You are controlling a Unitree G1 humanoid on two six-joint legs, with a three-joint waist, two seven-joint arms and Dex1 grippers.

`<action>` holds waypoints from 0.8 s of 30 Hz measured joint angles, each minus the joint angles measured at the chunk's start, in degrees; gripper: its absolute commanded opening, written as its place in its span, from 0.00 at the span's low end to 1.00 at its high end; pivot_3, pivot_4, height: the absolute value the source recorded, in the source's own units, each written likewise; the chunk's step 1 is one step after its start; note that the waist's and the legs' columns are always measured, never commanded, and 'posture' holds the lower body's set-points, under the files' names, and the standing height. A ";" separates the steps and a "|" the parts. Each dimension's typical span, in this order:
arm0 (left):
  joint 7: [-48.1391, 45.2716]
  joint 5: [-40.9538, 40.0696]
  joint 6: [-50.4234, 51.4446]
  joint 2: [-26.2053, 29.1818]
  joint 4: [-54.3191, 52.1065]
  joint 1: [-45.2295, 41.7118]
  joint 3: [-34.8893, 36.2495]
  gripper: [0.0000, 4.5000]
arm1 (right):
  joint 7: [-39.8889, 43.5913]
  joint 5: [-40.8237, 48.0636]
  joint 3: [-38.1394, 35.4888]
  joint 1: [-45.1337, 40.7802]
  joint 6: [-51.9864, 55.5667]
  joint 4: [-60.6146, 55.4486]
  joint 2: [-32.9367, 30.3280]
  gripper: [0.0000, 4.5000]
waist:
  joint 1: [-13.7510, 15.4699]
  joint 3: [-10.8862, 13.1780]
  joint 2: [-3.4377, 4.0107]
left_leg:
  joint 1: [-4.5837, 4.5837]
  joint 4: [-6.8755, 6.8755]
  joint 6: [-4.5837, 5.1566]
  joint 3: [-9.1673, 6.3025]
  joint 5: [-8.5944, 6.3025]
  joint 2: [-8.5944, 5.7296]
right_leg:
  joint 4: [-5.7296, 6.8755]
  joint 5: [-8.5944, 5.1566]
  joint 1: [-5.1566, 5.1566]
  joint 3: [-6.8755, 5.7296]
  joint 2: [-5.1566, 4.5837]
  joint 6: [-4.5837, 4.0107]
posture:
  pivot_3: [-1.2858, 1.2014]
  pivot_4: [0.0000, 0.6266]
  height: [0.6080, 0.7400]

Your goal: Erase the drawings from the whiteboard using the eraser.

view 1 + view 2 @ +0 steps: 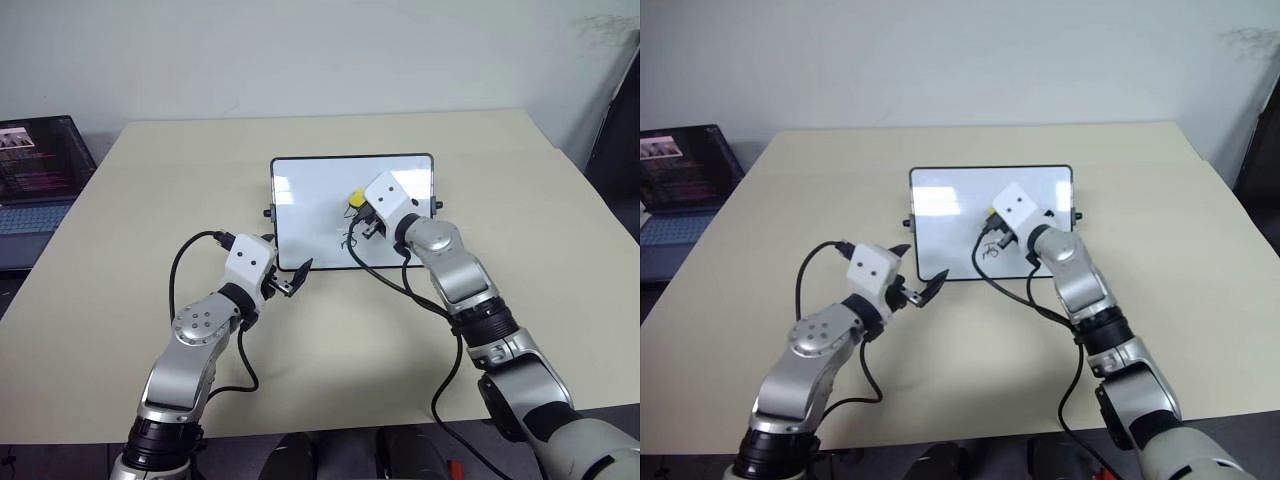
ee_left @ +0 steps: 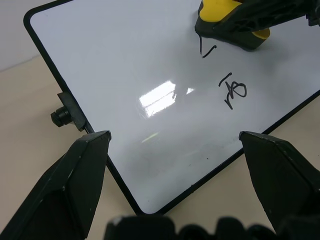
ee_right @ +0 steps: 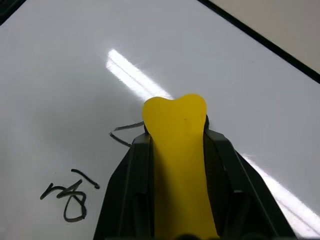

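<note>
Right tool [image 3: 175, 145] is clamped tight on the eraser [image 3: 177, 150], its two black fingers [image 3: 127, 190] pressed against the yellow block's sides, and it holds the eraser at the whiteboard [image 1: 310, 190], a little right of the board's middle. In the head views the eraser shows as a small yellow spot [image 1: 355, 197] just ahead of the white wrist housing. The drawings [image 2: 232, 90] lie around the board's middle, toward its near edge: a looped scribble with a short stroke above it sits clear of the eraser, while another thin mark [image 2: 206, 49] runs right up to the eraser's dark underside [image 2: 235, 37] and partly disappears beneath it. Whether the eraser presses on the surface or hangs just off it cannot be told. The left tool [image 1: 292, 280] has its fingers [image 2: 75, 175] spread wide with nothing between them; it sits at the whiteboard's near left corner, aimed across the board toward the right tool, with the board's black frame and one side knob [image 2: 62, 116] in front of it. The whiteboard stands tilted near the middle of the beige desk [image 1: 500, 200], slightly toward the far side. A laptop [image 1: 35, 170] with a lit screen stands off the desk's far left corner.
</note>
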 measured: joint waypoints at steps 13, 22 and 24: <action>0.99 0.03 0.06 0.33 -0.51 1.91 1.11 1.00 | 1.44 -0.18 3.37 1.99 0.61 -0.55 2.39 0.23 | -0.32 -0.01 0.00 | 0.03 0.02 0.00 -0.03 0.00 0.01 | 0.01 0.05 0.04 0.00 0.02 0.00 | 0.52 0.24 1.00; 1.24 0.11 0.03 -0.05 -0.68 2.06 1.01 1.00 | 1.99 0.10 2.96 2.00 1.82 -1.87 1.20 0.23 | -0.05 0.00 0.00 | 0.00 0.02 0.00 -0.07 0.00 -0.01 | -0.01 0.06 0.03 -0.03 0.01 0.00 | 0.52 0.24 1.00; 1.18 0.15 -0.07 -0.14 -0.63 1.74 0.90 1.00 | 1.85 0.31 2.02 2.00 2.47 -2.64 0.48 0.23 | 0.12 0.00 0.00 | -0.01 0.02 0.00 -0.07 0.00 -0.01 | -0.02 0.06 0.03 -0.03 0.01 0.00 | 0.52 0.24 1.00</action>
